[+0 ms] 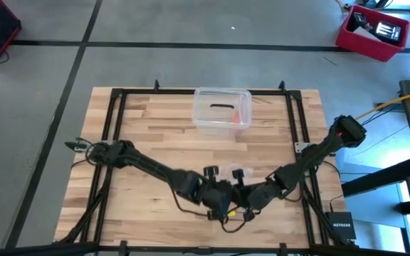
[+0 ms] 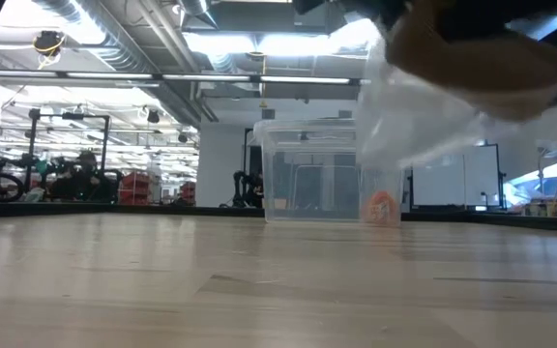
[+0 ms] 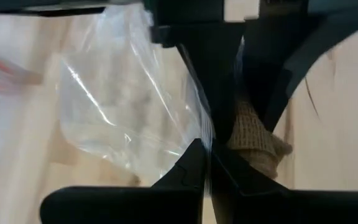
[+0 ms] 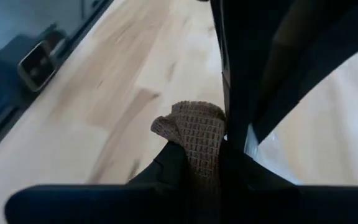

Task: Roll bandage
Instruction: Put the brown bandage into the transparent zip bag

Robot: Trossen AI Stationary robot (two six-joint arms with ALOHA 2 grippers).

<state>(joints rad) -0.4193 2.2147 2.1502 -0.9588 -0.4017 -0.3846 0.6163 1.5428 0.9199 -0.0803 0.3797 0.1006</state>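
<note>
Pinched in the right gripper, the brown waffle-weave bandage hangs above the near table edge; the left gripper clamps a clear plastic bag, probably held ready for bagging.

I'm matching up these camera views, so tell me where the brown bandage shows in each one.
High view: not discernible; both grippers meet low centre, hiding it.
Low view: bandage, blurred brown shape at upper right, above the clear plastic bag.
Left wrist view: lower centre-right, beside the bag.
Right wrist view: centre, pinched by the right gripper.
Shared landmark: the bag, seen in the low and left wrist views.
</note>
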